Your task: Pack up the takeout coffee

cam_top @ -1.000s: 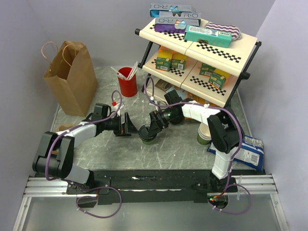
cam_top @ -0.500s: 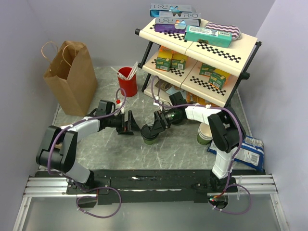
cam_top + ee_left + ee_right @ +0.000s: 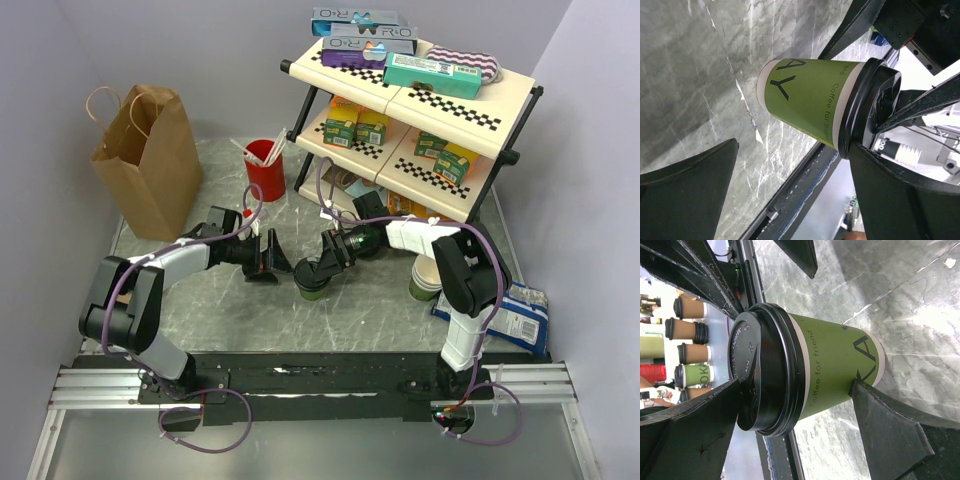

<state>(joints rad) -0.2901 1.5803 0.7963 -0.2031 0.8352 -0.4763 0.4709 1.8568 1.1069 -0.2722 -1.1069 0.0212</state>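
Step in hand: securing the cup. The lidded green cup (image 3: 312, 281) stands upright on the tabletop (image 3: 220, 310), well apart from the paper bag (image 3: 148, 165) at rear left. The right end effector (image 3: 318, 270) is spread wide astride the cup; contact cannot be confirmed. The left end effector (image 3: 274, 260) is also wide and empty, just beside the cup. Assessment: one end effector must close on the cup wall below the lid, then carry it level to the bag.

Green coffee cup (image 3: 805, 97) reads "Coffee for frien…" in small dark print, with large letters "AY" near its base. Print on shelf boxes (image 3: 357, 128) is too small to read.
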